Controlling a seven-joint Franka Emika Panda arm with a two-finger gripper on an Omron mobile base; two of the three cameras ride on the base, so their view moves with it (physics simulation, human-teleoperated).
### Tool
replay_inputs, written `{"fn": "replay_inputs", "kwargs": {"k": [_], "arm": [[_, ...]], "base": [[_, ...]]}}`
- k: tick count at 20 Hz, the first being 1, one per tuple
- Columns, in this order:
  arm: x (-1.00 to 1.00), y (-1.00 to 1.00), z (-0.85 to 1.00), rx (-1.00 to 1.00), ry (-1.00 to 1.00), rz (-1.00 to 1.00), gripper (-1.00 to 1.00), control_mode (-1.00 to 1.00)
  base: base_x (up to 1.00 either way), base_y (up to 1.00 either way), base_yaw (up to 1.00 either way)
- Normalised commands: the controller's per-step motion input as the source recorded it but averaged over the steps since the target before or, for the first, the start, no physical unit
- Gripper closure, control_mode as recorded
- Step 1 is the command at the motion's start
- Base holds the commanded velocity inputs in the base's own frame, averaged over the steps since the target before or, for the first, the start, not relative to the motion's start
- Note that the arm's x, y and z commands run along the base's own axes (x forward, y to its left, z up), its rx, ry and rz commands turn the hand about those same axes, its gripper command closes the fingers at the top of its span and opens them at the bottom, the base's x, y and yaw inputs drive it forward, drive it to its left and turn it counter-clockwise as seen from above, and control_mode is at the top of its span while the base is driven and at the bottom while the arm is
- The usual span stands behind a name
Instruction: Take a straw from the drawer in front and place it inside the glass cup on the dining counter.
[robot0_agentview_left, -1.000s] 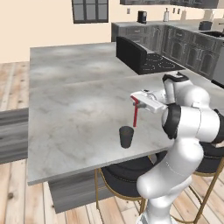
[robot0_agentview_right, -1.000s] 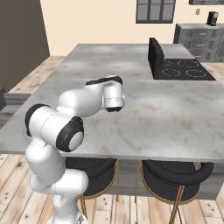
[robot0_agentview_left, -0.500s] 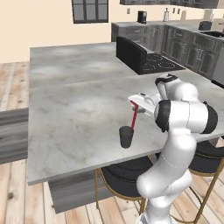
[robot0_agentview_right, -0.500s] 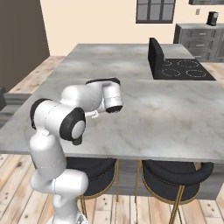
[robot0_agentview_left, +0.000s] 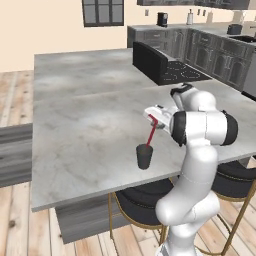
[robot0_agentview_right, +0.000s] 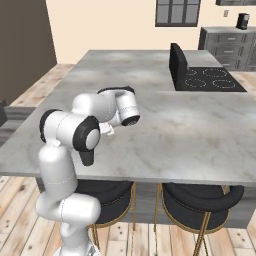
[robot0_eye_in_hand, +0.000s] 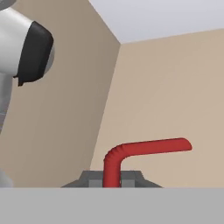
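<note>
gripper clamped on the red straw, holding it slanted over the marble worktop, its lower end dipping into the small dark glass cup near the front edge. fetching looks done; lowering it further in and letting go remain. thin straw, short bent tip at the top.

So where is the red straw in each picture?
Left base view: the straw slants down from the gripper into the glass cup, near the picture's middle.
Right base view: hidden behind the arm.
Hand view: the straw's bent end, bottom centre.
Shared landmark: the dining counter, also in the right base view.
</note>
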Motion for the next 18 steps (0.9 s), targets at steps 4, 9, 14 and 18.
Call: {"fn": "replay_inputs", "kwargs": {"k": [4, 9, 14, 18], "arm": [[0.11, 0.00, 0.00, 0.00, -0.05, 0.01, 1.00, -1.00], [0.00, 0.00, 0.00, 0.00, 0.00, 0.00, 1.00, -1.00], [0.00, 0.00, 0.00, 0.00, 0.00, 0.00, 1.00, -1.00], [0.00, 0.02, -0.02, 0.00, 0.00, -0.03, 1.00, -1.00]], "base": [[0.00, 0.00, 0.00], [0.00, 0.00, 0.00], [0.00, 0.00, 0.00], [0.00, 0.00, 0.00]]}}
